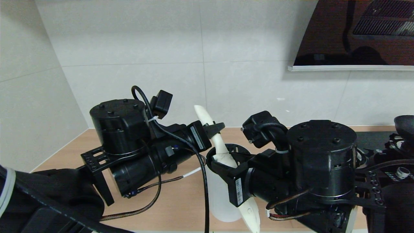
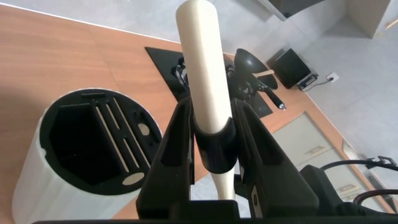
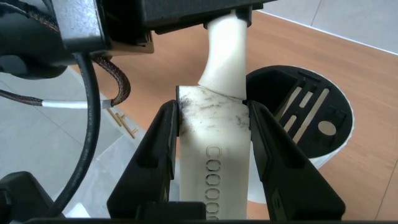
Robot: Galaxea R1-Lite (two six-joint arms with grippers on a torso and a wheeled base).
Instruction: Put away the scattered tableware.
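So the left jaws and right jaws are both clamped on the knife, which slants blade-end-low right over the holder near the tabletop's front edge.

The head view looks forward and down from above the white holder, facing the tiled wall behind it, at close range. The left wrist view looks across the counter along the left gripper, with the holder near below. The right wrist view looks down along the right gripper, with the holder just past it. All 3 views share the holder and the cream utensil.
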